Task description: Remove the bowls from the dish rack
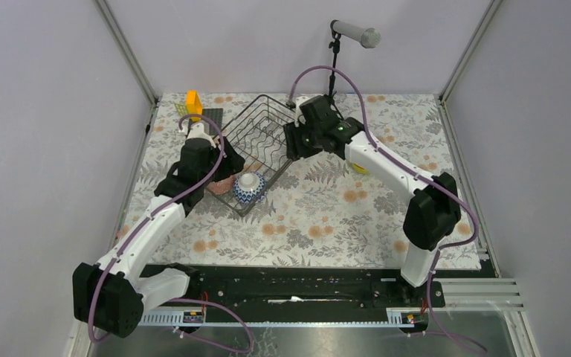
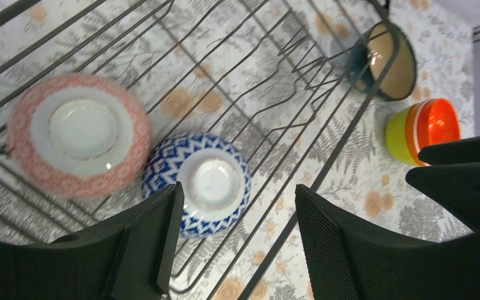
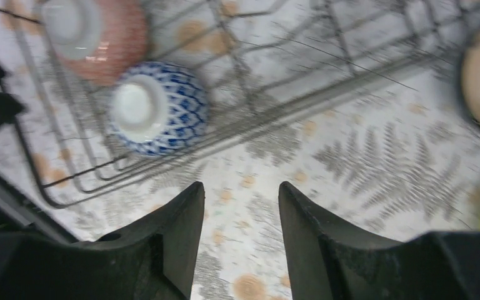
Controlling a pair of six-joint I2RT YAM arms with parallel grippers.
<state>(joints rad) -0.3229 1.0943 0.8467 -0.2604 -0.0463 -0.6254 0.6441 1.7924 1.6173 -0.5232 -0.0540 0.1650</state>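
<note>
The dish rack (image 1: 256, 137) is a dark wire basket mid-table. A blue-and-white bowl (image 1: 249, 187) and a pink speckled bowl (image 2: 78, 133) lie upside down in its near corner. My left gripper (image 2: 236, 200) is open and empty, hovering just above the blue-and-white bowl (image 2: 197, 181). My right gripper (image 3: 240, 190) is open and empty over the tablecloth beside the rack's right rim. A teal bowl with beige inside (image 2: 384, 60) stands upright outside that rim. A yellow-green bowl (image 2: 403, 134) with an orange bowl (image 2: 434, 122) nested in it stands outside the rack.
A yellow-orange block (image 1: 193, 100) and a flat dark plate (image 1: 210, 119) sit at the back left behind the rack. A microphone stand (image 1: 334, 56) rises at the back. Side walls enclose the floral tablecloth (image 1: 320, 216).
</note>
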